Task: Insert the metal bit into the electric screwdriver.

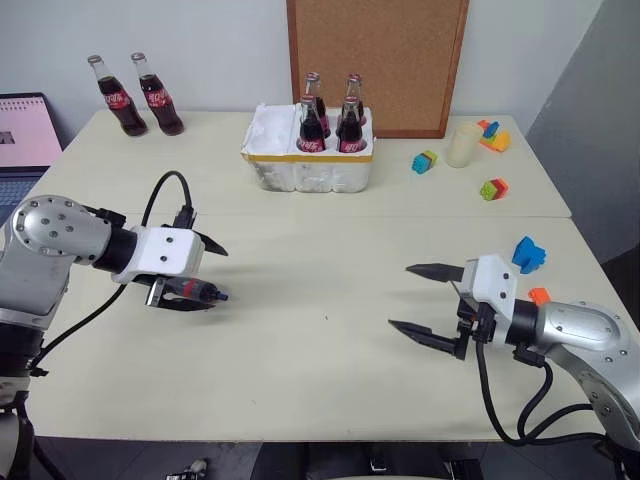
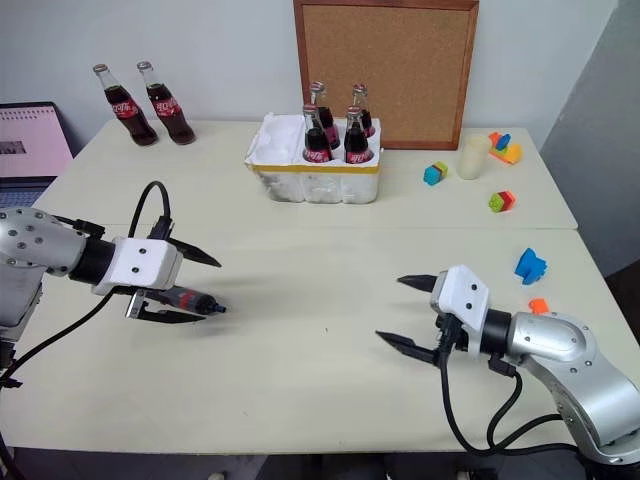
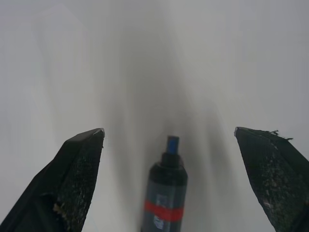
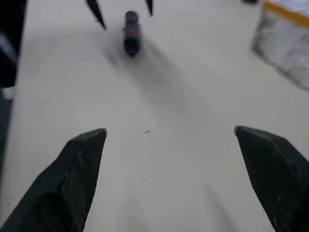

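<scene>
both grippers [image 1: 212,272] [image 1: 419,298] wide open

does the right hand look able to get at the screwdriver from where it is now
Probably yes. The right hand is open and points across bare table toward the screwdriver, with nothing between them. The screwdriver lies below the open left hand's fingers, which stand clear of it.

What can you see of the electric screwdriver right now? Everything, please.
The electric screwdriver is a small pen-shaped cylinder: dark grey to black body, a red band around it, a tapered black nose ending in a small bluish tip. It looks like plastic. It lies on the table below the wide-open jaws of the left gripper, running along them, nose pointing toward the table's middle. The fingers stand clear of its sides.
</scene>
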Motion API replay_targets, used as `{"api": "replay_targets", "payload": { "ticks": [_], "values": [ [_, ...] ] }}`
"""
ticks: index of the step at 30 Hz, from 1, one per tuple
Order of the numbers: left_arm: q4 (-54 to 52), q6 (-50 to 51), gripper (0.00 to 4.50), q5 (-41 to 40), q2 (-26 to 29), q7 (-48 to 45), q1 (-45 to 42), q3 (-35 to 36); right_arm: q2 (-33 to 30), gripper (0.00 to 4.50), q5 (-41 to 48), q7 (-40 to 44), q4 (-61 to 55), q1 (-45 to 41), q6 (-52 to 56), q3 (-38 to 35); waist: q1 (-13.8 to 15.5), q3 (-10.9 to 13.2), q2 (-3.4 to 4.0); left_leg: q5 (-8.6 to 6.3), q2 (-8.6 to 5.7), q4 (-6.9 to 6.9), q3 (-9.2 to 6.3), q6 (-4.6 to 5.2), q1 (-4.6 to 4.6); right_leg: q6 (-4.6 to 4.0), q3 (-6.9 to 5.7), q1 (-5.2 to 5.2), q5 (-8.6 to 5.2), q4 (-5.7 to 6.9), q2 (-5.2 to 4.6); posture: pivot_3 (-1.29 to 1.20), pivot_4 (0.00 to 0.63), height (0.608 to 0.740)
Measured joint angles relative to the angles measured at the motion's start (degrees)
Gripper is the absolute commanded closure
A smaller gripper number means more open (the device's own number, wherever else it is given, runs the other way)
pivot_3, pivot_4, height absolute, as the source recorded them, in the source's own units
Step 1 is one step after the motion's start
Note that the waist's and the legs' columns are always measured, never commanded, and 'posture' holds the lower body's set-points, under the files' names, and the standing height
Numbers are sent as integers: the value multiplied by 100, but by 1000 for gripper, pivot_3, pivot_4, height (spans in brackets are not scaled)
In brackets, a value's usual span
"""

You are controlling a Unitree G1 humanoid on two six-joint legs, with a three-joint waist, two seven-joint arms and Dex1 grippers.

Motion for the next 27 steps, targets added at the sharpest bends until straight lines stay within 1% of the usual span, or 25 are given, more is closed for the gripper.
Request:
{"api": "replay_targets", "payload": {
  "ticks": [3,7,10,15,21,25,27],
  "values": [
    [489,-487,0,388,-7,-108,-265,-260,-29,40,-11,23,-23,28,46,215,-6,-3,-5,0,-3,9,0,0,-38,2,-7,-37,2,10,0,0,150,740],
    [1178,-1121,0,1138,-112,-46,-717,-691,-21,40,-201,-70,-41,225,-42,481,-7,-4,-6,0,-5,9,-6,0,-45,2,-21,-40,2,10,2,0,150,740],
    [1700,-1419,0,1450,-241,-29,-1084,-868,23,40,-323,-150,-45,425,-126,673,-16,-4,-6,0,-4,9,-8,0,-49,2,-24,-42,2,10,3,0,150,740],
    [1890,-1280,0,1494,-522,-95,-1252,-965,153,40,-456,-341,-102,435,-162,935,-30,-4,-7,0,-4,14,-7,0,-47,2,-22,-41,2,15,3,0,150,740],
    [1866,-1085,0,1517,-523,-161,-1141,-998,173,40,-483,-453,-196,397,-130,976,-41,-4,-8,0,0,14,-13,0,-47,2,-26,-41,2,16,4,0,150,740],
    [1861,-1016,0,1583,-523,-155,-1065,-999,173,40,-421,-473,-231,211,-37,977,-35,-5,-8,1,-2,17,-15,0,-46,2,-29,-39,2,19,4,0,150,740],
    [1826,-960,352,1588,-523,-129,-995,-998,173,0,-366,-482,-243,167,14,976,-34,-5,-9,1,-1,17,-17,0,-46,2,-30,-38,3,19,4,0,150,740]
  ]
}}
